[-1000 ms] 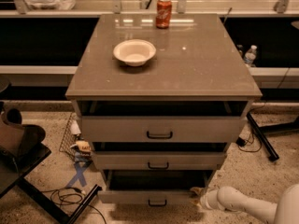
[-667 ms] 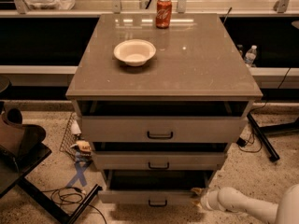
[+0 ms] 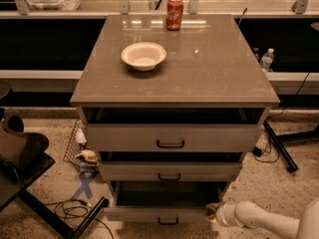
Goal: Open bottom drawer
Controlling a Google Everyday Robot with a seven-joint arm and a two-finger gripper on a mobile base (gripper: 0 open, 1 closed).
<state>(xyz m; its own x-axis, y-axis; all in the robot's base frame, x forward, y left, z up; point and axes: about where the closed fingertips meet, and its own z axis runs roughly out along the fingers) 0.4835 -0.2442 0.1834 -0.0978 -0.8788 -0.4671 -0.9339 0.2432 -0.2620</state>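
bottom drawer: grey front, black handle
gripper: tan-yellow, at the bottom drawer's right end, on a white arm
cabinet top: glossy grey-brown
bowl: cream-white
can: red, white lettering
floor: speckled beige
tape cross: blue

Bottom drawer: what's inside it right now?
The bottom drawer is pulled out; its interior looks dark, nothing visible. The middle drawer overhangs its rear. The tool sits at its right front corner.
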